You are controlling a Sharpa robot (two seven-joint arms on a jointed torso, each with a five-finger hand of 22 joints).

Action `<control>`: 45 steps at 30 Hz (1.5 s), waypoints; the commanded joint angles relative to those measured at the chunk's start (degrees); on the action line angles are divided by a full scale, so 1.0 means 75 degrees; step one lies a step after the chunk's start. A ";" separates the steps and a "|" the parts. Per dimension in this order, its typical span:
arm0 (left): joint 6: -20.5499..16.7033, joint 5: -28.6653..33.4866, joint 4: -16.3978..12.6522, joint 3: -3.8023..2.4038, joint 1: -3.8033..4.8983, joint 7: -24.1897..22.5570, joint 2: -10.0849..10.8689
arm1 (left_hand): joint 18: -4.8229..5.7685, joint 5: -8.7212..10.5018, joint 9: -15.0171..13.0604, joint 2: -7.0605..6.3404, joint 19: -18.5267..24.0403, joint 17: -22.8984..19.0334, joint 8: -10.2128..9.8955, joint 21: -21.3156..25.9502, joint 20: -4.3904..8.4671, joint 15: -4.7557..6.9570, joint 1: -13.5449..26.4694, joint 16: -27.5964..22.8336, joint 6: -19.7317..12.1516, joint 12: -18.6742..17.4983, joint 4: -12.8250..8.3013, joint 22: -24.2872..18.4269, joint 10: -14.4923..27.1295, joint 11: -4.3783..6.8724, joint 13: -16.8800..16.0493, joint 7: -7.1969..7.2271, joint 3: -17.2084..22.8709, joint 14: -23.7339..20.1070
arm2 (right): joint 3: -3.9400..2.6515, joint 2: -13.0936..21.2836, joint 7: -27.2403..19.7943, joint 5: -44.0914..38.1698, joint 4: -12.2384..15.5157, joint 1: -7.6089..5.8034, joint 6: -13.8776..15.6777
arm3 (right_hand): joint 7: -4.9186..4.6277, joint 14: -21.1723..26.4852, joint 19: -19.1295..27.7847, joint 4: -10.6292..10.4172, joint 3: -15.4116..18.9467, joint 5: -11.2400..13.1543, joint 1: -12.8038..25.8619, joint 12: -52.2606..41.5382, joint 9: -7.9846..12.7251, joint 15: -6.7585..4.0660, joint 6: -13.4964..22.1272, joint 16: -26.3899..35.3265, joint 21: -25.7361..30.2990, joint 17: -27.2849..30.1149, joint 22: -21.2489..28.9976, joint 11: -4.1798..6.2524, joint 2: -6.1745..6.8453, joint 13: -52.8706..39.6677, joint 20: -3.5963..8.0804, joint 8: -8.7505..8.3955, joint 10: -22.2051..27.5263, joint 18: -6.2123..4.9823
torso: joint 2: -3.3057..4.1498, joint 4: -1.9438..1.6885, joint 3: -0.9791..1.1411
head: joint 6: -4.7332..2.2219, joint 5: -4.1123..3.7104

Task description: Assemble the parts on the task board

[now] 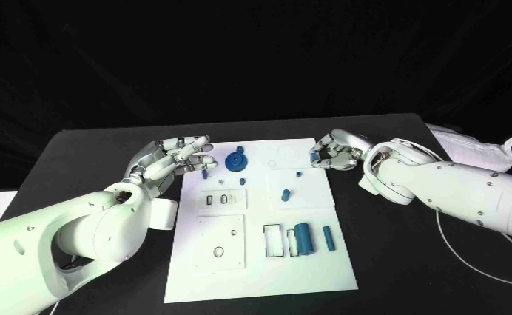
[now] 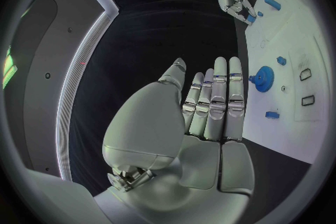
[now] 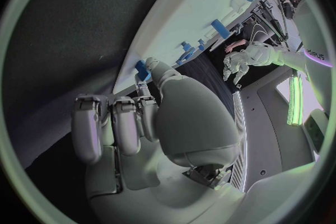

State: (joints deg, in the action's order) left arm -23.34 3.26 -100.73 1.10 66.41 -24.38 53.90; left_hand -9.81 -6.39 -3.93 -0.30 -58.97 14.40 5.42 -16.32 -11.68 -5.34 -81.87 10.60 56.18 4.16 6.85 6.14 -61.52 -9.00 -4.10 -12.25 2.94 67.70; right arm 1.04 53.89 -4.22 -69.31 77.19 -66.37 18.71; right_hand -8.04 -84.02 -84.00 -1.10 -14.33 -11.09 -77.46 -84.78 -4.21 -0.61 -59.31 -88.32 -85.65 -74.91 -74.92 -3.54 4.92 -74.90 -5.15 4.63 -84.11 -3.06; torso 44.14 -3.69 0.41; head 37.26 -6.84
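Observation:
The white task board point(image 1: 267, 271) lies in the middle of the black table. On it are a blue gear point(image 1: 236, 161), a small blue peg point(image 1: 285, 195), a thick blue cylinder point(image 1: 304, 238) and a slim blue pin point(image 1: 328, 237). My left hand point(image 1: 176, 156) hovers at the board's far left edge, fingers straight and holding nothing; the gear point(image 2: 263, 77) lies just beyond its fingers point(image 2: 220, 95). My right hand point(image 1: 336, 152) is curled over the board's far right corner and pinches a small blue part point(image 3: 143, 70) at its fingertips.
Recessed slots and a white plate with a hole point(image 1: 219, 245) take up the board's near left. Other small blue pieces point(image 1: 205, 174) lie near the gear. Bare black table point(image 1: 96, 152) surrounds the board. A white cable point(image 1: 459, 248) runs along the table's right side.

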 commanded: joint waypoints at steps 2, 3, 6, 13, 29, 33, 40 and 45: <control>0.0148 0.0004 -0.0012 -0.0004 0.0002 -0.0031 -0.0009 | -0.0090 0.0032 -0.0006 0.0018 -0.0046 0.0007 -0.0051 0.0031 -0.0010 -0.0029 -0.0029 -0.0043 0.0003 -0.0041 -0.0033 -0.0011 0.0001 0.0009 0.0005 0.0010 0.0003 0.0024 | 0.0001 -0.0018 0.0001 -0.0102 -0.0015 0.0009 -0.0087 | 0.0045 -0.0685 -0.0189 0.0063 -0.0044 0.0055 -0.0035 -0.0040 -0.0027 -0.0086 -0.0190 -0.0017 -0.0037 -0.1462 -0.0735 0.0099 -0.0119 -0.1620 0.0031 0.0101 -0.0474 0.0134 | 0.0003 0.0004 0.0004 | 0.0011 -0.0005; 0.0148 0.0004 -0.0012 -0.0004 0.0002 -0.0031 -0.0008 | -0.0090 0.0032 -0.0006 0.0018 -0.0046 0.0007 -0.0051 0.0031 -0.0010 -0.0029 -0.0029 -0.0043 0.0003 -0.0041 -0.0033 -0.0011 0.0001 0.0009 0.0005 0.0010 0.0003 0.0024 | 0.0001 -0.0021 0.0000 -0.0102 -0.0017 0.0010 -0.0069 | 0.0067 -0.0686 -0.0191 0.0071 -0.0066 0.0070 -0.0032 -0.0042 -0.0037 -0.0100 -0.0256 -0.0018 -0.0039 -0.1466 -0.0740 0.0117 -0.0149 -0.1622 0.0041 0.0123 -0.0475 0.0135 | 0.0003 0.0004 0.0005 | 0.0011 -0.0005; 0.0147 0.0004 -0.0013 -0.0004 0.0002 -0.0032 -0.0008 | -0.0090 0.0032 -0.0006 0.0018 -0.0046 0.0007 -0.0051 0.0031 -0.0010 -0.0029 -0.0029 -0.0043 0.0003 -0.0041 -0.0033 -0.0011 0.0001 0.0009 0.0005 0.0010 0.0003 0.0024 | 0.0000 -0.0032 0.0012 -0.0103 -0.0019 0.0010 0.0029 | 0.0148 -0.0687 -0.0192 0.0106 -0.0136 0.0122 -0.0035 -0.0053 -0.0072 -0.0152 -0.0477 -0.0020 -0.0040 -0.1471 -0.0742 0.0183 -0.0241 -0.1631 0.0082 0.0199 -0.0482 0.0135 | 0.0004 0.0003 0.0007 | 0.0015 -0.0012; 0.0144 0.0004 -0.0011 -0.0004 0.0002 -0.0033 -0.0010 | -0.0090 0.0031 -0.0006 0.0029 -0.0048 0.0014 -0.0055 0.0032 -0.0008 -0.0028 -0.0044 -0.0048 0.0003 -0.0043 -0.0046 -0.0012 0.0001 0.0010 0.0006 0.0010 0.0012 0.0025 | -0.0007 -0.0057 0.0075 -0.0149 0.0041 0.0006 0.0353 | 0.0326 -0.0691 -0.0201 0.0172 -0.0336 0.0449 -0.0044 -0.0071 -0.0149 -0.0284 -0.0870 -0.0023 -0.0045 -0.1487 -0.0758 0.0335 -0.0518 -0.1646 0.0203 0.0337 -0.0497 0.0138 | -0.0001 -0.0008 0.0005 | 0.0019 -0.0029; 0.0168 -0.0003 0.0195 -0.0003 0.0002 -0.0029 -0.0065 | -0.0090 0.0032 -0.0006 0.0035 -0.0050 0.0020 -0.0058 0.0033 -0.0007 -0.0027 -0.0053 -0.0053 0.0005 -0.0044 -0.0055 -0.0013 0.0000 0.0010 0.0007 0.0011 0.0017 0.0026 | -0.0064 -0.0312 0.1923 -0.0343 0.1630 -0.0455 0.0664 | 0.0326 -0.0671 -0.0174 0.0207 -0.0472 0.0356 0.0090 0.0074 -0.0139 -0.0321 -0.0817 0.0020 -0.0015 -0.1386 -0.0697 0.0352 -0.0655 -0.1568 0.0265 0.0251 -0.0434 0.0126 | -0.0091 -0.0038 -0.0064 | 0.0056 0.0116; 0.0177 0.0011 0.0271 -0.0003 0.0002 -0.0027 -0.0084 | -0.0090 0.0032 -0.0006 0.0035 -0.0050 0.0020 -0.0058 0.0033 -0.0007 -0.0027 -0.0053 -0.0053 0.0005 -0.0044 -0.0055 -0.0013 0.0000 0.0010 0.0007 0.0011 0.0017 0.0026 | -0.0036 -0.0772 0.2427 -0.0823 0.1843 -0.0444 0.0496 | 0.0312 -0.0666 -0.0170 0.0221 -0.0507 0.0279 0.0128 0.0103 -0.0132 -0.0315 -0.0790 0.0031 -0.0009 -0.1363 -0.0686 0.0343 -0.0666 -0.1553 0.0264 0.0219 -0.0421 0.0124 | -0.0120 -0.0076 -0.0084 | 0.0149 0.0221; 0.0183 0.0035 0.0358 -0.0003 0.0001 -0.0027 -0.0111 | -0.0090 0.0032 -0.0006 0.0039 -0.0051 0.0023 -0.0059 0.0033 -0.0006 -0.0026 -0.0060 -0.0055 0.0006 -0.0043 -0.0062 -0.0014 -0.0002 0.0012 0.0007 0.0014 0.0021 0.0026 | 0.0084 -0.1626 0.3000 -0.1633 0.1848 -0.0216 0.0329 | 0.0297 -0.0659 -0.0157 0.0209 -0.0527 0.0211 0.0230 0.0147 -0.0126 -0.0304 -0.0772 0.0046 0.0005 -0.1328 -0.0659 0.0329 -0.0651 -0.1531 0.0257 0.0184 -0.0401 0.0119 | -0.0128 -0.0098 -0.0106 | 0.0275 0.0389; 0.0185 0.0041 0.0370 -0.0003 0.0001 -0.0028 -0.0116 | -0.0090 0.0031 -0.0006 0.0047 -0.0053 0.0028 -0.0060 0.0034 -0.0004 -0.0025 -0.0071 -0.0059 0.0010 -0.0043 -0.0072 -0.0015 -0.0006 0.0014 0.0007 0.0017 0.0028 0.0027 | 0.0140 -0.1986 0.3123 -0.1952 0.1777 -0.0045 0.0183 | 0.0293 -0.0659 -0.0154 0.0218 -0.0525 0.0205 0.0261 0.0155 -0.0123 -0.0302 -0.0765 0.0048 0.0008 -0.1325 -0.0653 0.0326 -0.0620 -0.1527 0.0254 0.0171 -0.0397 0.0118 | -0.0125 -0.0119 -0.0121 | 0.0326 0.0401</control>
State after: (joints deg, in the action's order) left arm -23.17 3.33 -97.90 1.11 66.40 -24.28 53.14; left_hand -9.81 -6.39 -3.93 -0.07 -58.97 14.51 5.20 -16.33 -11.68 -5.34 -82.10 10.37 56.18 4.16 6.71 6.09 -61.52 -9.00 -4.10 -12.25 3.09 67.70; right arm 2.07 39.32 16.35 -79.48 90.65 -66.91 22.00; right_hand -6.58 -83.92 -84.10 0.69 -17.90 -9.26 -76.14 -83.82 -4.37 -2.58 -64.03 -88.32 -85.65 -74.93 -74.95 -1.13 0.01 -74.92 -3.60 5.83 -83.94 -3.06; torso 43.18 -4.49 -0.44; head 39.49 -3.93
